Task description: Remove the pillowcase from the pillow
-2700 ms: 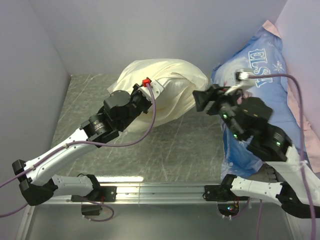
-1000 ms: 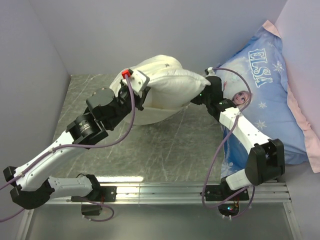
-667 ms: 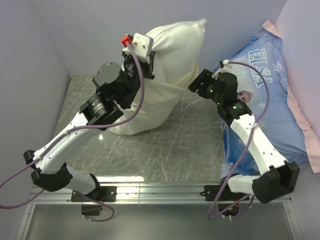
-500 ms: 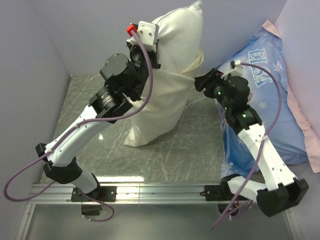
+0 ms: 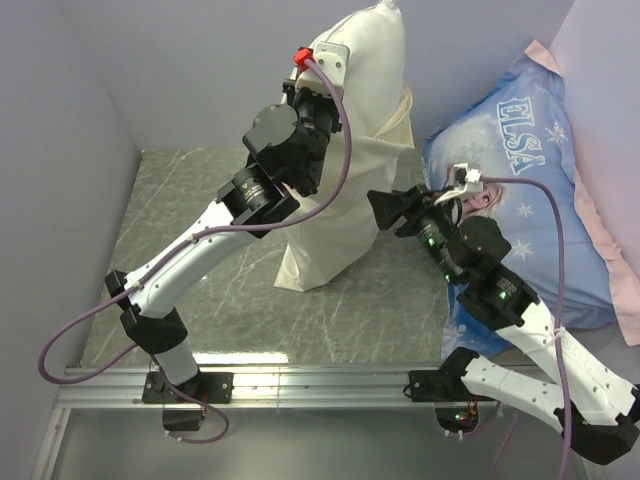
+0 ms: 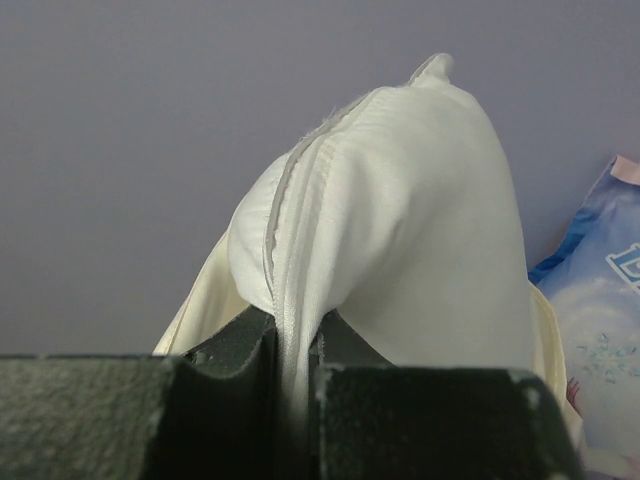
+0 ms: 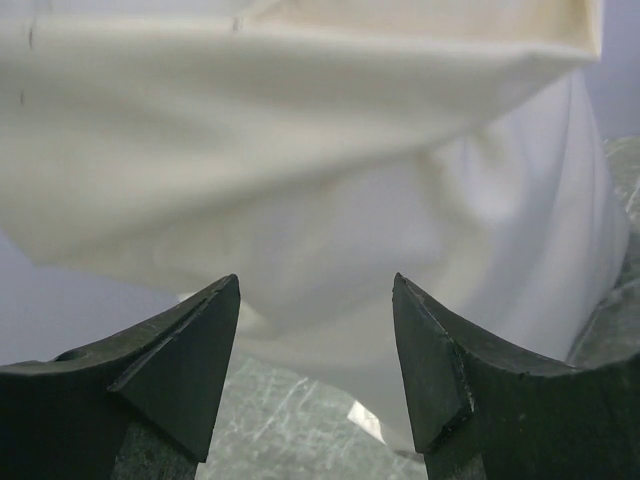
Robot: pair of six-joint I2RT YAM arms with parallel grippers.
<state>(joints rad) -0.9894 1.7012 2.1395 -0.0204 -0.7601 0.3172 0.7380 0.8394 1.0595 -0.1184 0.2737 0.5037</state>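
Over the grey marbled desk (image 5: pixel 190 220), the left gripper (image 6: pixel 295 350) is pinching the pillow (image 5: pixel 370 60) by its seam and hoisting it, so the pillowcase (image 5: pixel 335 230) is sagging off toward the desk. The right gripper (image 7: pixel 315 340) is gaping beside the pillowcase, probably to pull.

A: The pillowcase (image 5: pixel 335 230) looks like thin cream cloth, faintly satiny and creased all over.
B: Yes, and the pillow (image 5: pixel 372 70) is white cloth, duller, with a stitched seam along its edge.
A: And the table (image 5: pixel 190 200)?
B: Grey and veined like stone, smooth, with a slight shine. The rail (image 5: pixel 320 380) at its near edge is bare metal.
A: The fingers (image 7: pixel 185 350) of the right gripper (image 7: pixel 316 300)?
B: Dark matt plastic, a little grainy. The left arm (image 5: pixel 195 252) has a smooth white plastic shell, and the cable (image 5: pixel 347 135) is smooth and purple.
A: The blue pillow (image 5: pixel 530 210) is printed cloth with a soft sheen.
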